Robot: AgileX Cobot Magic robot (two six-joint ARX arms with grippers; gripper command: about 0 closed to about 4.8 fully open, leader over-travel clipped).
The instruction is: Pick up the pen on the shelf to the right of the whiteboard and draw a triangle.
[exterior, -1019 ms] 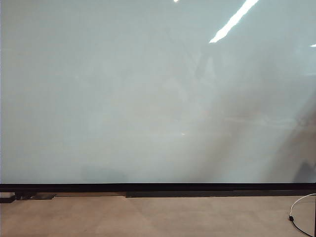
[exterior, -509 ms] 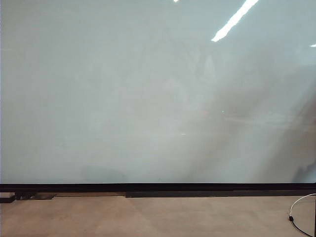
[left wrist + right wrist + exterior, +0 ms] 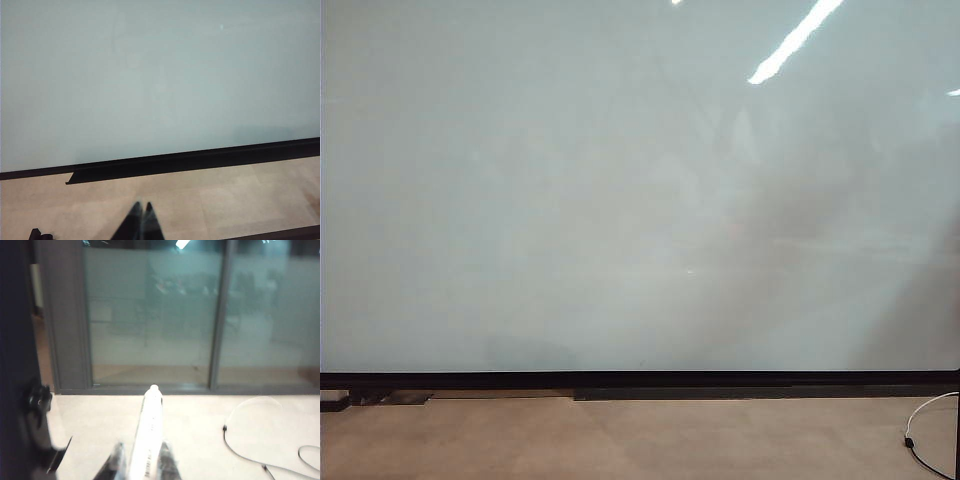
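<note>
Exterior view is basically all whiteboard (image 3: 620, 190); a big glossy pale blue-white sheet with a bright streak of ceiling light reflected near the top right, and nothing drawn on it, so no triangle yet; a black strip (image 3: 640, 380) runs along its lower edge, with a beige counter (image 3: 620, 440) in front of it; over at the far right of the counter a thin white cable (image 3: 925, 425) loops in from the edge; neither arm shows in this view.

Left wrist view has the left hand (image 3: 141, 215) low over the counter, facing the board; its two dark fingertips sit pressed together with nothing between them, so clenched on nothing; the board's black strip runs across just beyond it.

Right wrist view is where the pen (image 3: 147, 432) is; the right hand (image 3: 142, 460) is grasping it, with the white barrel clamped between both fingers and sticking out away from the camera; the picture is quite blown out, so I can't make out the tip; this hand is pointing away from the whiteboard, toward a glass partition (image 3: 155, 315) with grey frames; the white cable lies on the pale surface beside it; a dark upright edge (image 3: 17, 365) stands on the other side; no containers anywhere.
</note>
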